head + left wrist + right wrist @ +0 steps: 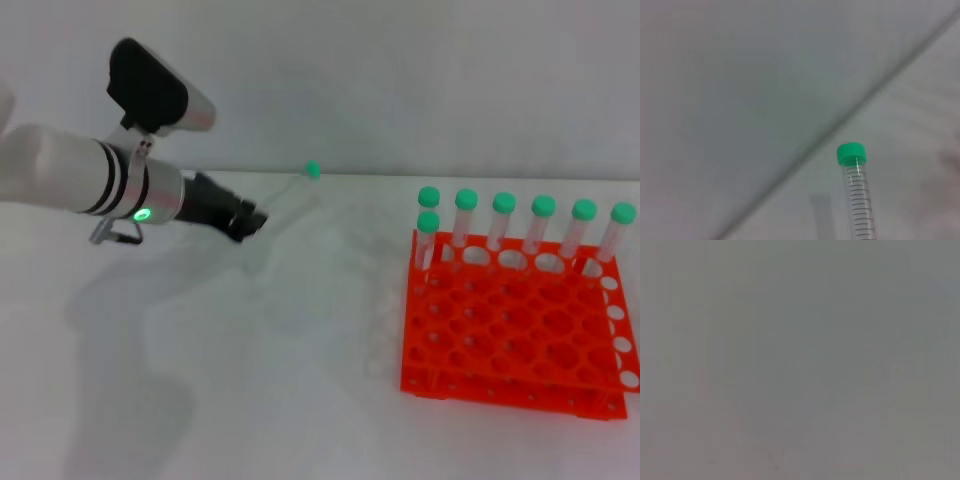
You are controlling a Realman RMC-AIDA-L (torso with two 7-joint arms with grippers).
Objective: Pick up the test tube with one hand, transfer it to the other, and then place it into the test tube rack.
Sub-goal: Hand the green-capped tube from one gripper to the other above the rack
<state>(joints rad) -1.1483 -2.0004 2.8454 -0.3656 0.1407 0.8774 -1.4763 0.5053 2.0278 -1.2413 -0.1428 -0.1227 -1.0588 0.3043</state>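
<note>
Nearest the head camera: bright orange-red plastic test tube rack (515, 335), rectangular, two tiers of round holes, set on the white table (250, 400) toward the robot's right. Counted in the rack: seven slim clear tubes with round green caps. Six stood upright along the far row (522, 225); a seventh (427, 240) stood one row nearer, at the far-left corner. All other holes unfilled.

Counted apart from the rack: one slim clear plastic test tube with a round green cap (297, 186), eight tubes in all. Lifted off the table, well apart from the rack, tilted with the cap end (313, 170) pointing up and away from the robot. Clamped at its lower end in the black left gripper (250, 220), fingers clenched on it. Seen in the left wrist view as well: green cap (851, 153) uppermost, fine graduation lines down the clear barrel (860, 205), grey wall and white table behind.

Left arm (95, 180), thick silver-white and cylindrical with black bands and a small green light (143, 213), reached in from the robot's left, held sloping down toward the table, gripper pointing toward the middle of the workspace. Black camera housing (150, 85) mounted above the wrist.

Right gripper nowhere in the head view; right wrist view only a plain grey field, nothing distinguishable in it.
</note>
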